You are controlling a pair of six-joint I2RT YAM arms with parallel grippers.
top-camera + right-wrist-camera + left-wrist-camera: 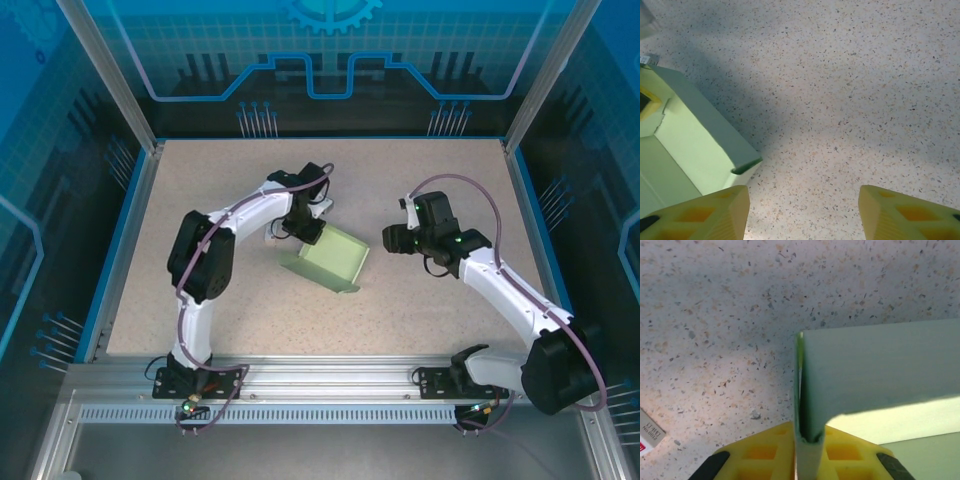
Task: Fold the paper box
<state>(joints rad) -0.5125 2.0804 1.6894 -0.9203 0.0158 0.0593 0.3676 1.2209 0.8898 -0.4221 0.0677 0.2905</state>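
The paper box [335, 258] is a pale mint-green open box standing on the speckled table near the middle. My left gripper [305, 228] is at the box's far left corner. In the left wrist view a thin upright wall of the box [880, 365] runs straight between the yellow fingers [765, 452], so my left gripper [809, 450] is shut on it. My right gripper [392, 240] hovers to the right of the box, apart from it. Its yellow fingers [715, 212] stand wide with bare table between them [804, 210], and the box's corner [685, 145] lies to their left.
A small white tag [647, 432] lies on the table just left of the left gripper. Blue rails and transparent walls [130, 220] bound the table on the sides and back. An aluminium rail [330, 375] holds both arm bases at the near edge.
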